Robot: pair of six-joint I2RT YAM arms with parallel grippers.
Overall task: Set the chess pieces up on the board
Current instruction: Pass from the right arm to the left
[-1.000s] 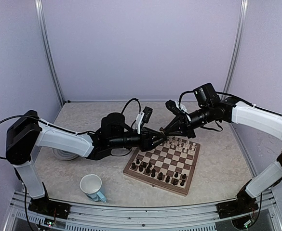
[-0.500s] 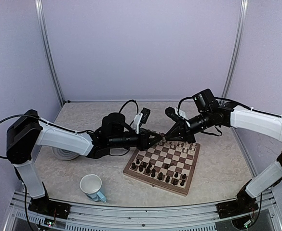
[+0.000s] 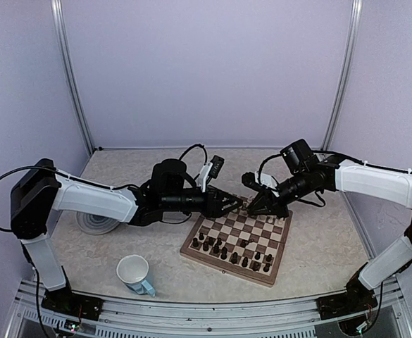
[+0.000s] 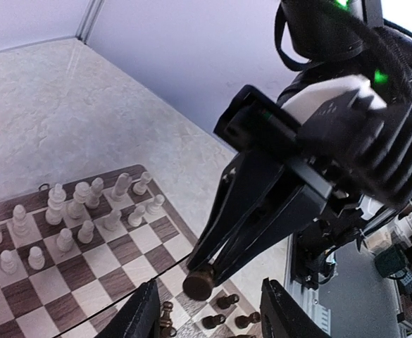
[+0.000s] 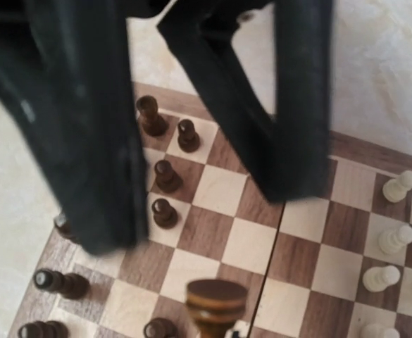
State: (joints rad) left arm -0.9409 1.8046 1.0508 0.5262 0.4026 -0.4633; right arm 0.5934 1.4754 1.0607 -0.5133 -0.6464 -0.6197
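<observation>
Dark chess piece [image 4: 198, 283] pinched at the tips of the right gripper [image 4: 209, 266], hanging over the middle squares of the board [image 3: 225, 267].
Its round base faces up and toward the left gripper [image 3: 228, 205], so the long axis looks tilted rather than upright; the exact lean is hard to tell. The left gripper is spread, holds nothing, and sits just beside the right one, so the two could bump and shake the piece loose. A fall, or a tilted set-down, would likely topple it into the standing white pieces [image 4: 86, 211] or dark pieces [image 5: 165, 190] nearby.
</observation>
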